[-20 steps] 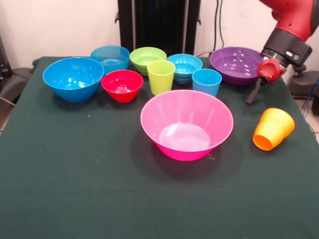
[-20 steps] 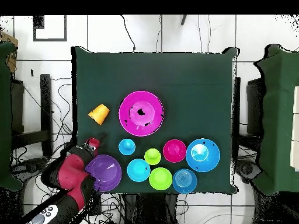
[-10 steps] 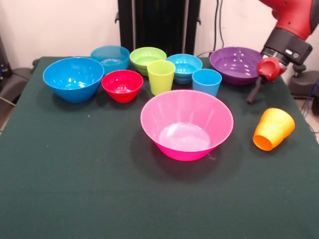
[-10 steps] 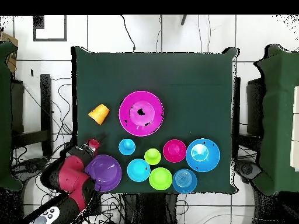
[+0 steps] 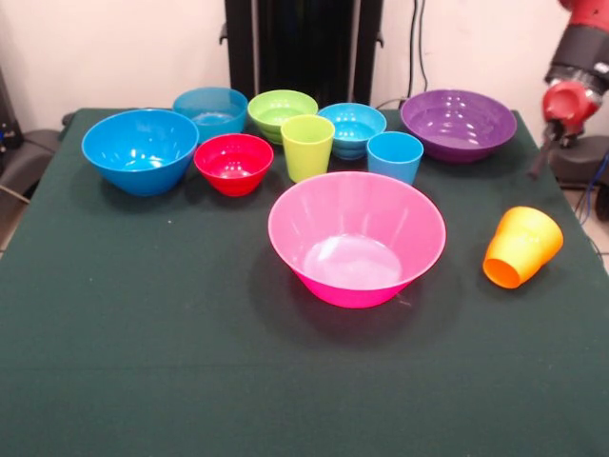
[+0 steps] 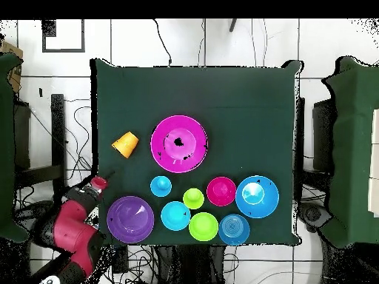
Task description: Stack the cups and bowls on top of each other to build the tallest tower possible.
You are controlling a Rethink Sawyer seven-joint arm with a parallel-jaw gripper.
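Near the edge, the tool (image 5: 540,162) hides its state.

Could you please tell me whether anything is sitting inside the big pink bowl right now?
Nothing is inside the pink bowl: both views show its bare bottom, and no cup or bowl is stacked in it yet. What lies beneath it is covered by the bowl itself.

The dark green table (image 5: 143,362) carries seven bowls (image 5: 357,238) and three cups (image 5: 307,146), the tipped orange cup (image 5: 521,247) lying nearest the claw (image 5: 539,162)
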